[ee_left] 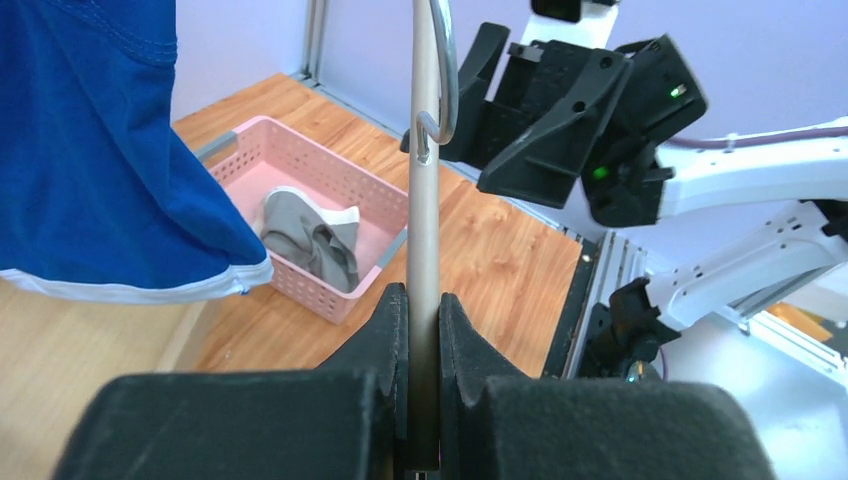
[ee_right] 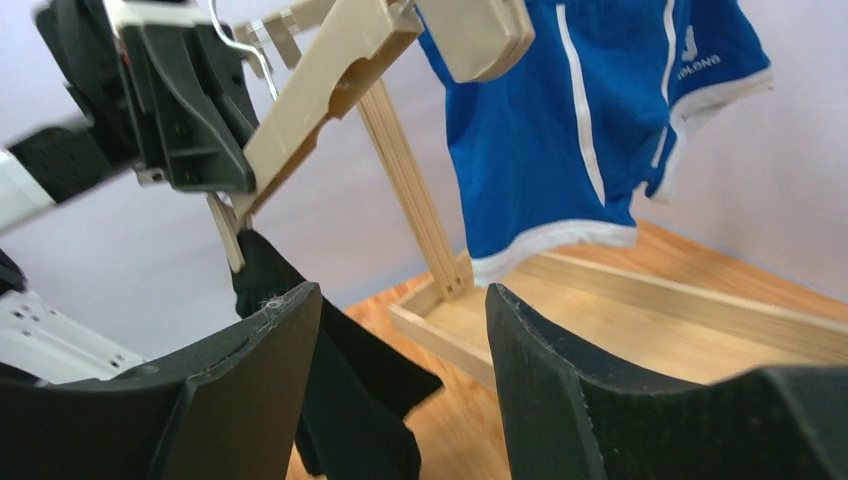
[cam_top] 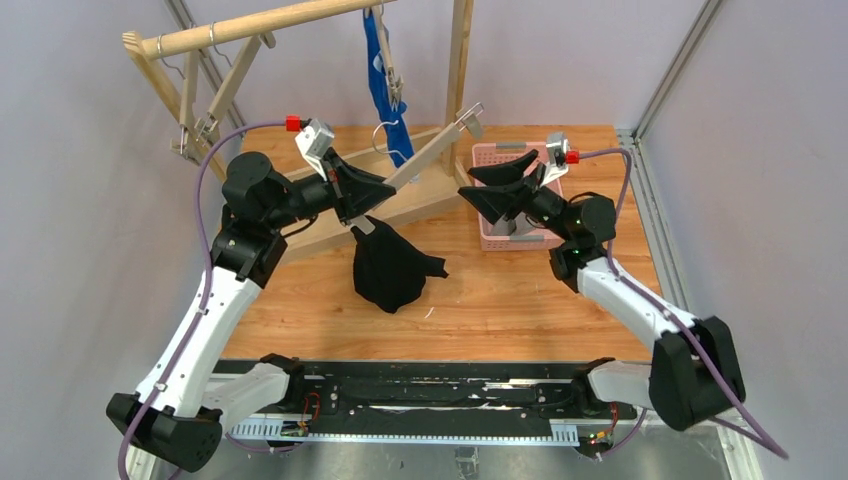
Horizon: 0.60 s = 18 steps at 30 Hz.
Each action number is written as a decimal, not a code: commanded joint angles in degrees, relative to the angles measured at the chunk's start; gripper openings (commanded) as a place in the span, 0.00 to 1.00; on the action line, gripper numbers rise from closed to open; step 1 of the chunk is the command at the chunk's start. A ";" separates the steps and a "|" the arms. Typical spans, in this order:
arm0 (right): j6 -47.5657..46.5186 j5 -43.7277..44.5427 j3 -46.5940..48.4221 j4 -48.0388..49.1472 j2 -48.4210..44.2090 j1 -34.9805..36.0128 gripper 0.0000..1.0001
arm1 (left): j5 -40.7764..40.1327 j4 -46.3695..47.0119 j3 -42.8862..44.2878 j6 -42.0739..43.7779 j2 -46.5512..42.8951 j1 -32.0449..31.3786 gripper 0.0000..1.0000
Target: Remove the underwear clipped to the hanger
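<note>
Top view: left fingers clamped the wooden hanger, black underwear hanging just below them; right fingers stood apart, empty, above the pink basket. Left wrist: grey underwear lay in that basket beyond the fingertips. Right wrist: blue underwear hung clipped beyond the spread fingers.

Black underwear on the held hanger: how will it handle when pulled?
Likely floppy: the black underwear sags bunched below one clip. Probably light: the left gripper alone holds its hanger up. Clipped at one end, it may swing.
</note>
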 commanded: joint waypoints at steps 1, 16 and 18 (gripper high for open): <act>16.31 0.95 2.82 28.71 7.59 0.85 0.63 | -0.88 12.82 -1.84 -6.73 -2.63 -0.83 0.00; 15.93 2.37 13.91 29.75 17.41 6.48 0.63 | -1.82 20.33 -8.24 -11.50 -3.07 -2.79 0.00; 15.53 2.47 14.30 29.82 17.64 7.09 0.63 | -2.02 21.00 -8.50 -11.79 -2.73 -2.95 0.00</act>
